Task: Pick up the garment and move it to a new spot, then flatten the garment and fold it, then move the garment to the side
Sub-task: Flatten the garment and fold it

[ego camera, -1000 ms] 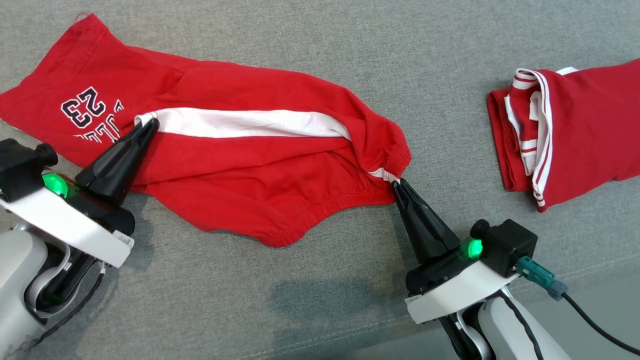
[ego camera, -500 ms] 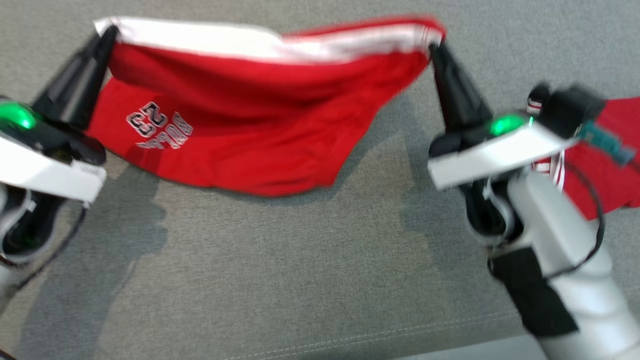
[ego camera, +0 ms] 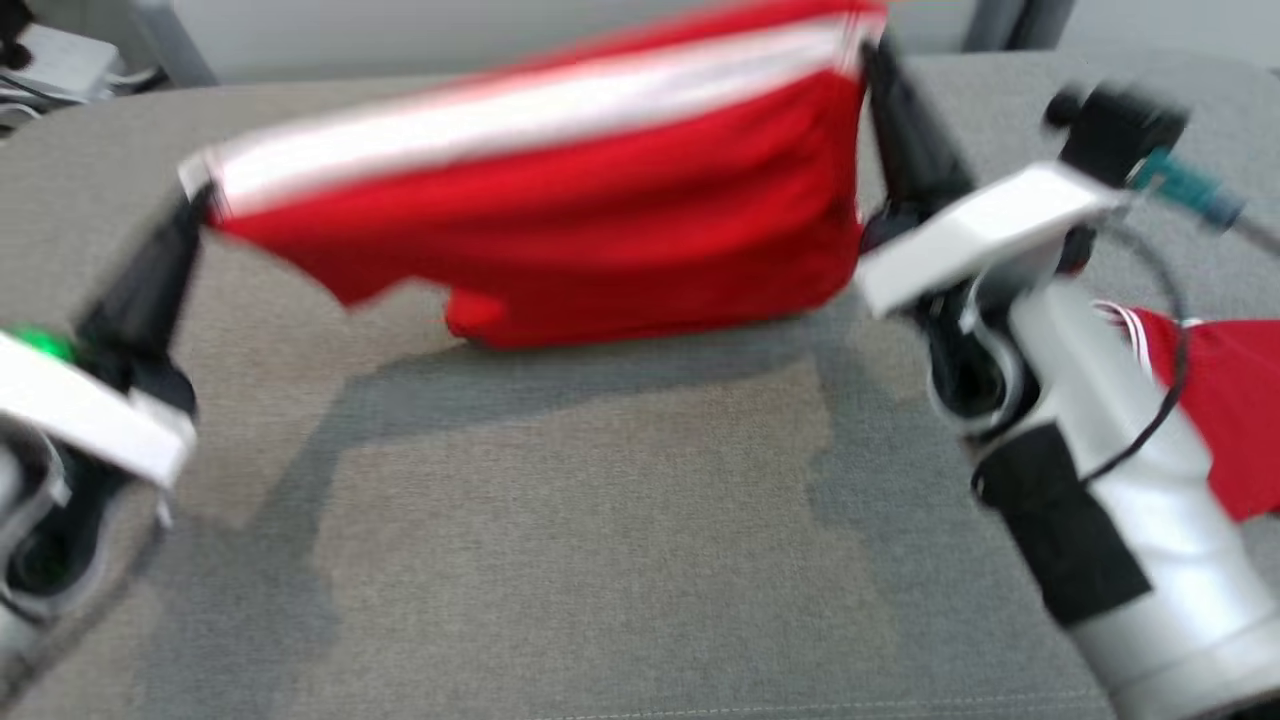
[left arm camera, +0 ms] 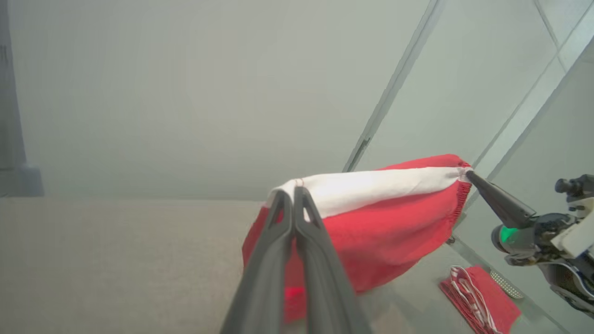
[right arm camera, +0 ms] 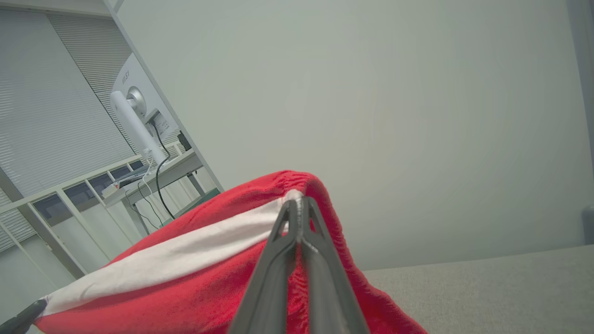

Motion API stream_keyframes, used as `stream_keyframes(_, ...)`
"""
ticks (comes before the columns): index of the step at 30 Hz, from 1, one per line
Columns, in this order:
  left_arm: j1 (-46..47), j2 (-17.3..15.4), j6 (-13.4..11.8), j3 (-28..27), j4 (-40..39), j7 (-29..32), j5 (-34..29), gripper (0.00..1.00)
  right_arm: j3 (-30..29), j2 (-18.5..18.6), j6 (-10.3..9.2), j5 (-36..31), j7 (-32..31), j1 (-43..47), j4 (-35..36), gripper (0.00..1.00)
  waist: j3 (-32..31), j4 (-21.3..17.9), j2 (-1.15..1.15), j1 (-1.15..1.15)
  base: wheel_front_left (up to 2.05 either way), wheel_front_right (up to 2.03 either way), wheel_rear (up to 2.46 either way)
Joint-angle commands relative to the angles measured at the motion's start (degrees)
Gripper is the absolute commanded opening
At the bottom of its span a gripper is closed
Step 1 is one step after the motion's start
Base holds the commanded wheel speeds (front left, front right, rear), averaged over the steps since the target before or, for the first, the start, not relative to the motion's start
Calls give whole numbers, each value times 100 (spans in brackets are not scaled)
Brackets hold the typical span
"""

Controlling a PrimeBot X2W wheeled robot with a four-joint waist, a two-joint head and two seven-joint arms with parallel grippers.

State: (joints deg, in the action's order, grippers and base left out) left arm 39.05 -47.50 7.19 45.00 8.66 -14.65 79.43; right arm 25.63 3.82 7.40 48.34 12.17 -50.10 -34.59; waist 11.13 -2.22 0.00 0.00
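Now L gripper point(ego camera: 195, 205) & R gripper point(ego camera: 868, 55) each pinch white-striped edge of garment point(ego camera: 620, 230) over cushion point(ego camera: 600, 540).

Grey fabric surface point(ego camera: 600, 560); folded red-and-white cloth point(ego camera: 1240, 420) lying at right; hem of lifted garment point(ego camera: 640, 240) perhaps touching.

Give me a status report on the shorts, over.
Left gripper, right gripper: both shut on the red shorts, at the striped edge. Shorts hang stretched between them over the grey surface. Folded red garment lies right, apart.
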Motion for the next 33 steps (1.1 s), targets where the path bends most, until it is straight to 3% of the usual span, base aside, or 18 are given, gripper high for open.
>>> stream_keyframes(1, 18, -229, 30, -227, -27, -26, 82, 0, 88, -94, 9, 54, -50, 151, 86, 0, -252, 199, 0, 0, 0, 0, 0)
stream_keyframes(5, -840, -61, 30, 175, 200, -25, 537, 0, 389, -94, 9, 413, -838, 963, 260, 0, -568, 282, 0, 0, 0, 0, 0)
stream_keyframes(10, -1571, -45, 30, 690, 313, 266, 822, 0, 626, 246, 9, 960, -2723, 1885, 963, 0, -834, 241, 0, 0, 0, 0, 0)
stream_keyframes(14, -1933, -331, 30, 1000, -5, 671, 953, 0, 605, 436, 9, 1272, -4133, 2629, 1713, 0, -792, 146, 0, 0, 0, 0, 0)
stream_keyframes(16, -2056, -623, 30, 1161, -273, 980, 948, 0, 479, 433, 9, 1222, -4675, 3050, 2077, 0, -661, 132, 0, 0, 0, 0, 0)
stream_keyframes(19, -2188, -977, 30, 1282, -564, 1234, 988, 0, 222, 233, 9, 884, -5362, 3741, 2542, 0, -347, 131, 0, 0, 0, 0, 0)
stream_keyframes(22, -2193, -1116, 30, 1324, -812, 1535, 1166, 0, -79, -34, 9, 248, -5683, 4128, 2898, 0, 151, 129, 0, 0, 0, 0, 0)
stream_keyframes(25, -1917, -967, 30, 1190, -677, 1947, 1482, 0, -135, -88, 9, 15, -5210, 3806, 2963, 0, 781, 141, 0, 0, 0, 0, 0)
stream_keyframes(27, -1463, -715, 30, 891, -433, 2133, 1632, 0, -106, -91, 9, 78, -4218, 3041, 2677, 0, 1166, 132, 0, 0, 0, 0, 0)
stream_keyframes(30, -149, -426, 30, -217, -119, 1261, 1320, 0, -367, -92, 9, 169, -2239, 1189, 1840, 0, 1535, 119, 0, 0, 0, 0, 0)
stream_keyframes(33, 1257, -289, 30, -1330, -474, 538, 1262, 0, -799, -93, 9, 251, -591, -823, 766, 0, 1525, 125, 0, 0, 0, 0, 0)
